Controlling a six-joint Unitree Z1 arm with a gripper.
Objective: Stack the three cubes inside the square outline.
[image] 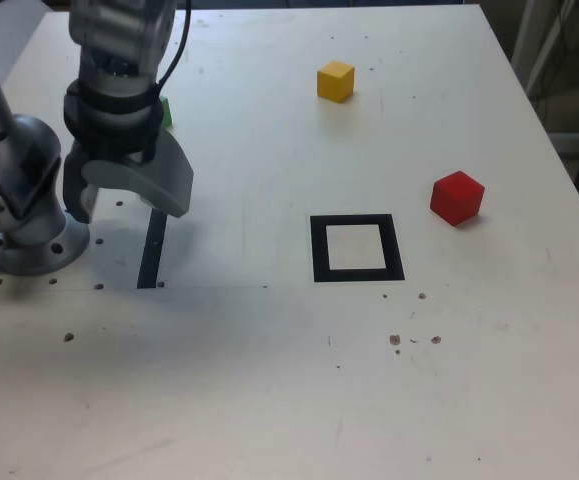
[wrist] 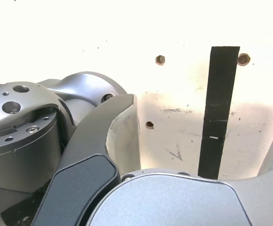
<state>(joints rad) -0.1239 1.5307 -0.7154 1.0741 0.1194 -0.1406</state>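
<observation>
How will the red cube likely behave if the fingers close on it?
The red cube looks rigid, with flat faces and crisp edges, so it probably won't deform. Its matte sides should give decent grip. Being as broad as it is tall, it seems more apt to slide or turn than tip if nudged.

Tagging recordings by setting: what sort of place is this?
Probably a robotics lab or workshop: a robot arm is based on a marked white table with a black square outline.

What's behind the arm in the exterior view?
A green block, only a sliver visible past the arm's right edge; the rest is covered, as is the tabletop there.
</observation>
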